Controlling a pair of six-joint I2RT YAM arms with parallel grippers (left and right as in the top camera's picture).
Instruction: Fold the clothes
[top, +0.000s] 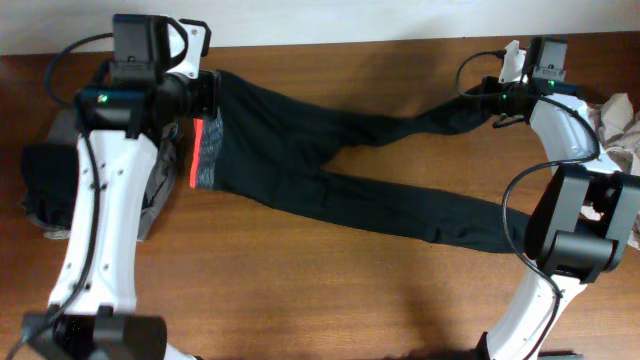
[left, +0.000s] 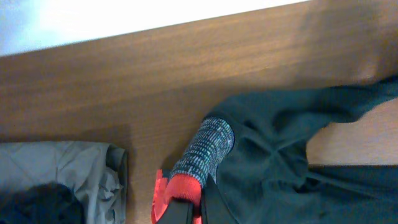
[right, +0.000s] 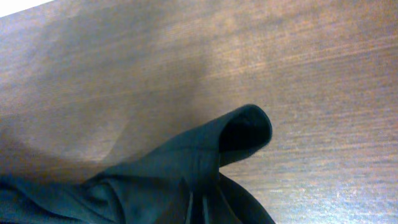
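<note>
One pair of leggings (top: 340, 170) is spread along the table's (top: 300, 300) far edge: waistband (top: 207, 152) clamped in the shut left gripper (top: 208, 98), far cuff (right: 249, 127) in the shut right gripper (top: 492, 108). Both ends should be lowered to the table and let go.

The black leggings (top: 330, 165) are laid lengthwise across the table, the grey knitted waistband (left: 208, 146) at the left being bunched and edged with a red-orange trim. The far leg (top: 400, 128) is drawn out to the right with its cuff (right: 249, 127) held open in a loop, while the near leg (top: 430, 215) is spread flat, running diagonally toward the right front. A folded grey garment (left: 62, 165), partly covered by a black one (top: 45, 175), is placed left of the waistband, and a crumpled pale cloth (top: 618, 120), probably another garment, is seen at the right edge.
</note>
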